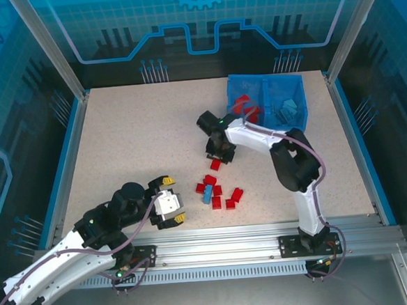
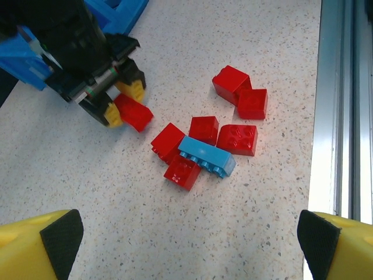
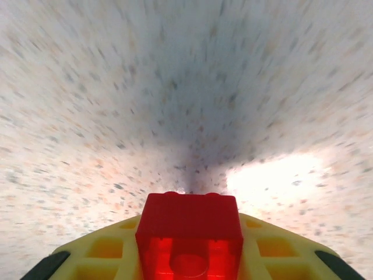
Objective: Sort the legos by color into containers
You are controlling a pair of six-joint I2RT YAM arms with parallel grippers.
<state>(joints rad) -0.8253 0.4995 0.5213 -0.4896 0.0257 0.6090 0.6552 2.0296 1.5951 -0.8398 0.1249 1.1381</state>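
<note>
Left jaws wide, parked at 7 o'clock on the speckled surface [image 1: 118, 130]. Pile of small red plastic bricks [image 2: 236, 139] plus one light blue brick [image 2: 207, 156] near 6. Right jaws clamped on a red brick [image 3: 189, 233] at the pile's 12. Lift straight, carry to 1 o'clock, release over the translucent blue plastic bin [image 1: 264, 76], left compartment with the reds

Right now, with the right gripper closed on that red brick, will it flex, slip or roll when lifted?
Probably stiff: the red brick shows crisp, square edges in the grip. Likely light, being small against the right gripper. Its glossy faces might slip, but flat sides should resist rolling.
</note>
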